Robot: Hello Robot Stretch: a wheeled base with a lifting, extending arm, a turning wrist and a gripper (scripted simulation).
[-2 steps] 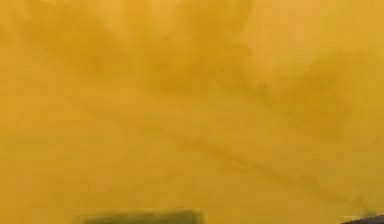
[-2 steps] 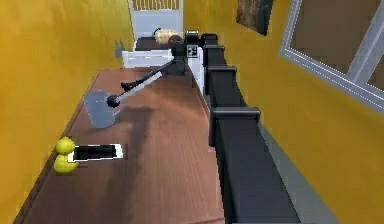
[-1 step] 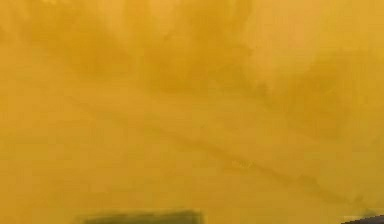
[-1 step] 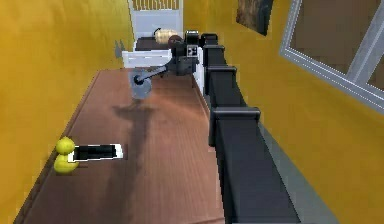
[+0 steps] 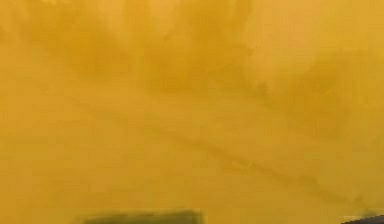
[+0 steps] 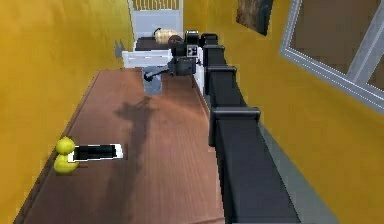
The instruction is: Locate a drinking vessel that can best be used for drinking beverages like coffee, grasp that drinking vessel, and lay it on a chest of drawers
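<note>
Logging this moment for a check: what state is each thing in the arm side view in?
Arm: extended along the wooden top's edge.
Tool: at the arm's far end; cannot tell whether it holds anything.
Greyish vessel: on the wooden top, by the tool.
Flat dark-screened slab: lying flat on the top.
Two yellow-green balls: resting together beside the slab.

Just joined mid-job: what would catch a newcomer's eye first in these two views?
The long dark arm stands out, stretched over a brown wooden table with its fingers by a small grey cup; I cannot tell whether it holds anything. At the table's edge toward the arm side view's left, two yellow-green balls lie beside a flat phone. The forward view faces a yellow wall.
</note>
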